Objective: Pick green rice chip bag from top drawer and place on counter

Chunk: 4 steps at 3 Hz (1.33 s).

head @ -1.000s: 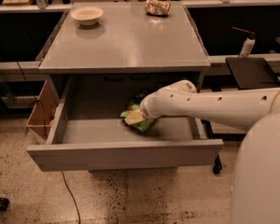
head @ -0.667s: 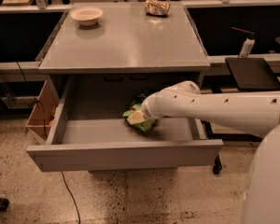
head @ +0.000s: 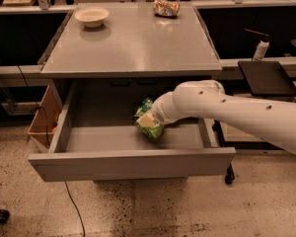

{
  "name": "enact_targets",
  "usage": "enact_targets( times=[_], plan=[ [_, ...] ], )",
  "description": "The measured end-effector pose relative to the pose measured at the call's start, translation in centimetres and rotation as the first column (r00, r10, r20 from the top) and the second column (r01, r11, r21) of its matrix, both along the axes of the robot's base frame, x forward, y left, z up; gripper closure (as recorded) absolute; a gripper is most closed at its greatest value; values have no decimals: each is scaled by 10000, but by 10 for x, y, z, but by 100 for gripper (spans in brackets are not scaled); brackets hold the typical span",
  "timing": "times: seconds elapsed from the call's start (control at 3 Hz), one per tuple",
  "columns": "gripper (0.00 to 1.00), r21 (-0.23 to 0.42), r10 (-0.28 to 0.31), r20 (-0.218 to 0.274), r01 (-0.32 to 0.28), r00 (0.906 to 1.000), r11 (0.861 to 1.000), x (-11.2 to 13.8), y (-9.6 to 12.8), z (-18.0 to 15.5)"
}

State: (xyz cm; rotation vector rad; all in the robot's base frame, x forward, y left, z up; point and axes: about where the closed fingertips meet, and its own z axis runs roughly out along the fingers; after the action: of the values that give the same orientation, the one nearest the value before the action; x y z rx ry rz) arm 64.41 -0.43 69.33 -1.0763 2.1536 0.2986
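Inside the open top drawer, the gripper meets the green rice chip bag; whether it grips cannot be told.

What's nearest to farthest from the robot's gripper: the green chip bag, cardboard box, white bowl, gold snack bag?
The gripper is down in the open top drawer.
1. Green rice chip bag, right at it.
2. Cardboard box, left of the drawer.
3. White bowl and gold snack bag, both far back on the counter; too close to call.
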Motion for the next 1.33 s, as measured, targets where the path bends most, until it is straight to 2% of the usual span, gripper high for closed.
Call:
enact_targets(
  times=[0.33, 0.67, 1.0, 1.33],
  plan=[
    [100, -255, 706, -521, -720, 9961, 9971, -28, -17, 23],
    [100, -665, 1149, -1035, -1222, 9880, 9903, -55, -41, 42],
    [100, -1067, 1168, -1317, -1312, 9844, 9856, -72, -71, 60],
    [100, -1493, 987, -1143, -1153, 9885, 9820, -62, -95, 80]
  ],
)
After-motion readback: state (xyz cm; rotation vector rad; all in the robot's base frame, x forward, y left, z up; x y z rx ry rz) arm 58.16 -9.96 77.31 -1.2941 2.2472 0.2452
